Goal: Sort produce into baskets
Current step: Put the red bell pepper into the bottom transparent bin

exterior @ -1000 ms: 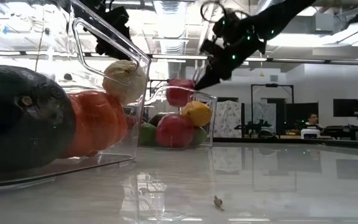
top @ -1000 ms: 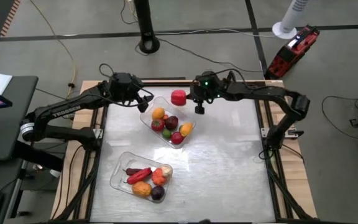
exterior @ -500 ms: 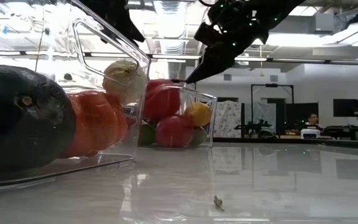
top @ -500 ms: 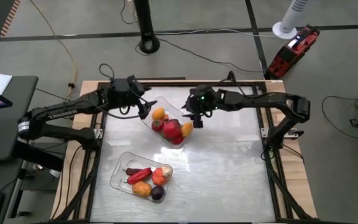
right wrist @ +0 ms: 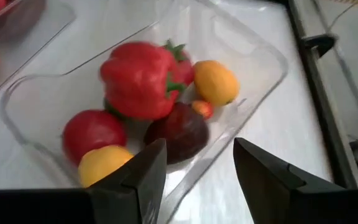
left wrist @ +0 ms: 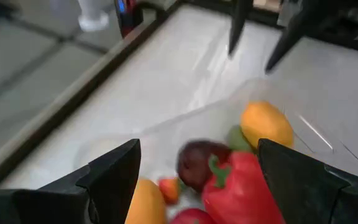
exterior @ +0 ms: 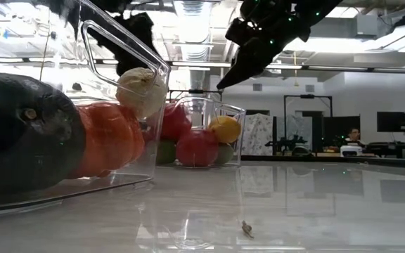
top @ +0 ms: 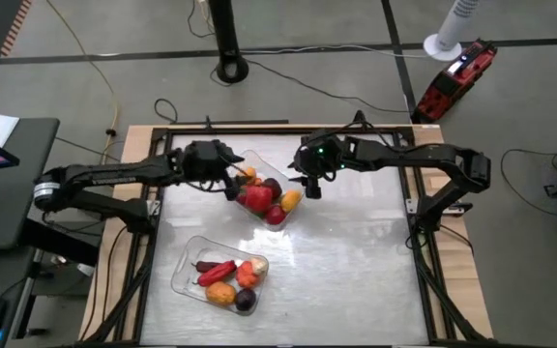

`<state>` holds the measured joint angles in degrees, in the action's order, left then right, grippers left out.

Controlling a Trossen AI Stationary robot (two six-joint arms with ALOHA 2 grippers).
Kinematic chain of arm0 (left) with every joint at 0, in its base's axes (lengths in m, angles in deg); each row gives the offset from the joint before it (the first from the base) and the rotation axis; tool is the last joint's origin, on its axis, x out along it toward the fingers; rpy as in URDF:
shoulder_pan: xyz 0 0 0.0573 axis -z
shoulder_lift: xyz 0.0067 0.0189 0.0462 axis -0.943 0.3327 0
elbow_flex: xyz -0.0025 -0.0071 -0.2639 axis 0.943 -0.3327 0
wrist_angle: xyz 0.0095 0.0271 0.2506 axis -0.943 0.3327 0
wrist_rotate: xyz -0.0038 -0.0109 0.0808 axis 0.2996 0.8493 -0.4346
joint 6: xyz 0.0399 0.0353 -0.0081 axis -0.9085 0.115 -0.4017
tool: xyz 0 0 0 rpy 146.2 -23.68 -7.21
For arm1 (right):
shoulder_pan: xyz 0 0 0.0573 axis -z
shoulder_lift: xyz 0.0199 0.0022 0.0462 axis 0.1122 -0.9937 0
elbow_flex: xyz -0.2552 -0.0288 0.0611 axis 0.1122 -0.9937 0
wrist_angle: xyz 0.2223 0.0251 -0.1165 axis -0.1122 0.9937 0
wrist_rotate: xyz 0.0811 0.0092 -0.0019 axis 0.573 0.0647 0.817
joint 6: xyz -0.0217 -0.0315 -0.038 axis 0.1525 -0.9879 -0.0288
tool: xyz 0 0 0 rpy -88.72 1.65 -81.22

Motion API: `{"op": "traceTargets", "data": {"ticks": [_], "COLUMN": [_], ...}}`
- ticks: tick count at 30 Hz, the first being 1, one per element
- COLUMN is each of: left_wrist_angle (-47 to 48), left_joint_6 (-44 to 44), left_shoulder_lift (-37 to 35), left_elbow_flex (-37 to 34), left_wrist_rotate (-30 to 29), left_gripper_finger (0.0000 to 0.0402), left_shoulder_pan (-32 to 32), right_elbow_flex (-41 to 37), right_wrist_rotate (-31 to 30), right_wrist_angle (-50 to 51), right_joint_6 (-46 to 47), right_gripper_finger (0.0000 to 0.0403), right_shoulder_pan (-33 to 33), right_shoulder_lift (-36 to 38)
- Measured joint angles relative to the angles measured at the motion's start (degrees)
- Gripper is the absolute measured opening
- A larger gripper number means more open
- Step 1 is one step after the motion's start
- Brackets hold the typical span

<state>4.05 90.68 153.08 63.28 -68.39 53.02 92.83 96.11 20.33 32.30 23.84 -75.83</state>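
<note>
- Right gripper (top: 309, 187) above far clear plastic basket's (top: 294, 212) right edge, fingers apart, empty.
- Left gripper (top: 232, 178) over left rim, fingers spread, empty.
- Red bell pepper (top: 258, 198) inside.

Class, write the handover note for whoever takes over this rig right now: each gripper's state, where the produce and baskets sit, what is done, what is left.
Right gripper: open, empty, above the right edge of the far basket.
Left gripper: open, empty, at that basket's left edge.
Far basket holds the red pepper, a dark maroon piece, a red fruit, yellow and orange pieces.
Near basket holds a red chili, orange pieces, a dark maroon piece.
Done: the high view shows no produce loose on the table.
Left: back both arms away; check the sorting.
</note>
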Motion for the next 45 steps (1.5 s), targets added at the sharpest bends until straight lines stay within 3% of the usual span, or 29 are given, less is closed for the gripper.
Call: {"op": "traceTargets", "data": {"ticks": [5,9,11,16,20,27,31,39,45], "left_wrist_angle": [2.9,10.2,13.2,16.5,16.3,16.4,15.6,18.4,21.8], "left_joint_6": [6.7,4.5,2.7,0.6,4.2,13.1,13.5,14.5,11.9], "left_shoulder_lift": [8.1,14.6,16.4,17.8,17.8,17.9,19.1,25.1,28.9], "left_elbow_flex": [4.6,9.7,11.5,13.0,13.1,13.1,13.1,15.5,18.0], "left_wrist_rotate": [4.7,13.5,14.6,10.5,9.1,8.4,3.7,0.9,-0.1], "left_gripper_finger": [0.0309,0.0309,0.0309,0.0309,0.0316,0.0374,0.0397,0.039,0.0359], "left_shoulder_pan": [-0.1,0.1,0.5,1.7,1.8,1.9,3.9,4.9,4.9], "right_elbow_flex": [0.0,0.0,0.0,0.0,0.0,0.0,0.0,0.0,0.0], "right_wrist_rotate": [0.0,0.3,0.3,0.2,0.0,-3.1,-3.1,-1.2,-1.2], "right_wrist_angle": [-2.7,-0.5,1.2,2.0,2.0,1.9,2.2,1.8,1.4], "right_joint_6": [0.4,0.4,0.2,0.0,0.1,-2.5,-3.6,-4.7,-4.7], "right_gripper_finger": [0.0214,0.0214,0.0214,0.0214,0.0214,0.0214,0.0214,0.0214,0.0214], "right_shoulder_pan": [0.9,0.1,-0.7,-2.3,-2.6,-1.1,0.1,1.5,1.5], "right_shoulder_lift": [-0.1,-0.1,-0.1,-0.1,-0.1,-0.1,-0.1,-0.1,0.0]}}
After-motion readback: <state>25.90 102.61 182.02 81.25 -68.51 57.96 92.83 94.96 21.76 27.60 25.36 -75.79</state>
